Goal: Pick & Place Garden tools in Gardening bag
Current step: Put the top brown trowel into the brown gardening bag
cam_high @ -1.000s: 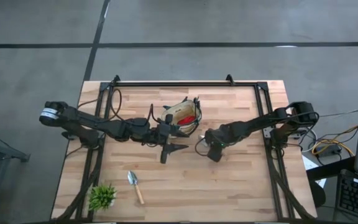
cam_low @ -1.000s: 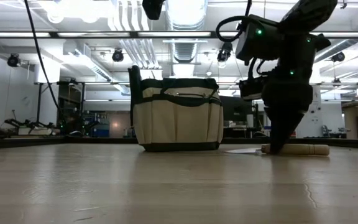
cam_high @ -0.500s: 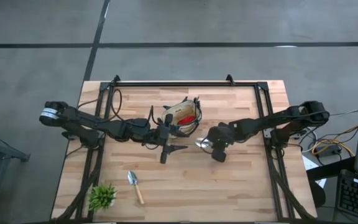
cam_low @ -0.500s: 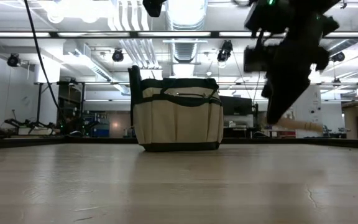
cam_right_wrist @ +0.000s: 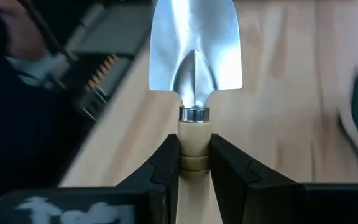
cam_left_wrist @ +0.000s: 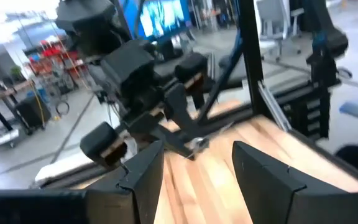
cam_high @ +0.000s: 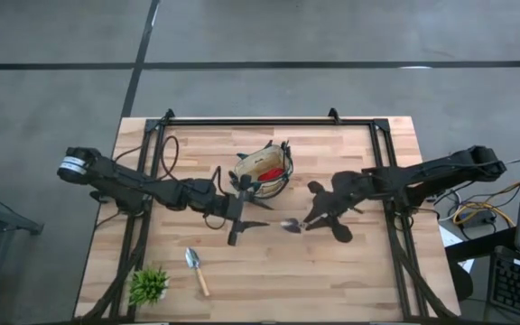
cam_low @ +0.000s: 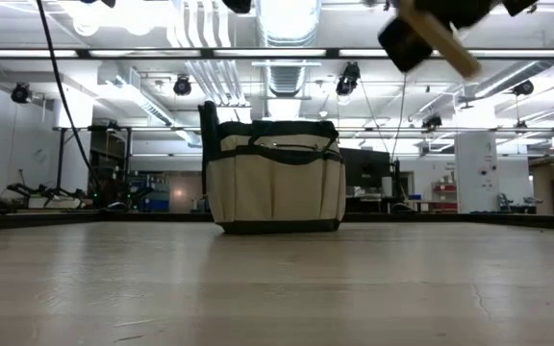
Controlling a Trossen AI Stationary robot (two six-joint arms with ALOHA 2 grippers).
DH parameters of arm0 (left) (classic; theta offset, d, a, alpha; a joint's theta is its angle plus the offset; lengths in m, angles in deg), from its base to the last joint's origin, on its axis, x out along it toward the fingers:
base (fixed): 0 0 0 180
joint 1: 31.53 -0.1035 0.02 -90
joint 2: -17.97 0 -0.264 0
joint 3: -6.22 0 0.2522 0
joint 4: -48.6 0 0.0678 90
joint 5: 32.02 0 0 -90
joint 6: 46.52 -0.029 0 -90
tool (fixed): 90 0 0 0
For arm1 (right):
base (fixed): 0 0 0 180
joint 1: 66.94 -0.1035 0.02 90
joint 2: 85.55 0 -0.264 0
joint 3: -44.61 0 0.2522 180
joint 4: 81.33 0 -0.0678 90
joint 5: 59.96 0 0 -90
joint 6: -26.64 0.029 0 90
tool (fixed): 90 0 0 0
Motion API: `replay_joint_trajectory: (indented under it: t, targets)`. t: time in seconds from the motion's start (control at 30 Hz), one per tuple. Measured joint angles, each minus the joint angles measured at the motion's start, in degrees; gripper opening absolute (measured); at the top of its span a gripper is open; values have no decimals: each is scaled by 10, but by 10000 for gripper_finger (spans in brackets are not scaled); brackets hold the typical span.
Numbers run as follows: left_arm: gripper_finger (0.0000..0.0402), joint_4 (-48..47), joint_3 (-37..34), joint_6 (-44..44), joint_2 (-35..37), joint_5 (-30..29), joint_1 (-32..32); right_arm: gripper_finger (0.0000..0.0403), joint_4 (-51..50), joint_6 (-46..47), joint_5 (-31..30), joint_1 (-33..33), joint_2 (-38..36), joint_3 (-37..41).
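Your right claw [cam_right_wrist: 194,163] pinches the silver-bladed trowel with the pale wooden handle [cam_right_wrist: 196,56], its two dark fingers [cam_right_wrist: 166,165] pressed against the handle just behind the metal collar. In the right wrist view the trowel's long axis runs straight out from the claw, blade tip leading. From above, the blade [cam_high: 291,224] points toward the left arm, and the trowel lies roughly along the table's width, held above the light wooden table [cam_high: 359,271] near its middle. The low view shows the handle end [cam_low: 445,43] tilted high in the air, well clear of the tabletop.

The tan fabric gardening bag with dark trim [cam_high: 264,169] stands upright on the table, toward the far edge from the trowel, with something red visible inside its open mouth. In the low view its outer pockets and loop handle [cam_low: 273,173] face the camera.

Your left claw [cam_left_wrist: 191,165] is spread with nothing between its fingers and sits just beside the bag's near side [cam_high: 235,209], between the bag and the held blade, so the two claws face each other closely.

A second wooden-handled trowel [cam_high: 196,269] lies flat near the front edge, blade toward the bag. A spiky green plant [cam_high: 149,285] sits at the front left corner.
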Motion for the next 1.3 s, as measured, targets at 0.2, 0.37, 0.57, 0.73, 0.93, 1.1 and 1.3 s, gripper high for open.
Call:
replay_joint_trajectory:
  t: [0.2, 0.37, 0.57, 0.73, 0.93, 1.1, 1.3]
  targets:
    - [195, 76, -7, 0, -22, 0, 0, 63, 80, -15, 62, 0, 4, 0]
    - [195, 126, -6, -1, -42, 26, 0, 63, 108, -21, 74, 0, 14, 0]
    - [195, 175, 3, 1, -71, 66, 1, 63, 134, -25, 74, 0, 22, 0]
    - [195, 176, 29, 27, -94, 71, 1, 63, 146, -9, 62, 2, 22, 0]
    - [189, 175, 58, 43, -123, 102, 2, 63, 146, -5, 53, 2, 22, 0]
    - [173, 175, 74, 56, -139, 106, 2, 63, 146, -4, 52, 2, 22, 0]
    - [131, 178, 87, 61, -150, 106, 1, 63, 151, -4, 55, 2, 22, 0]
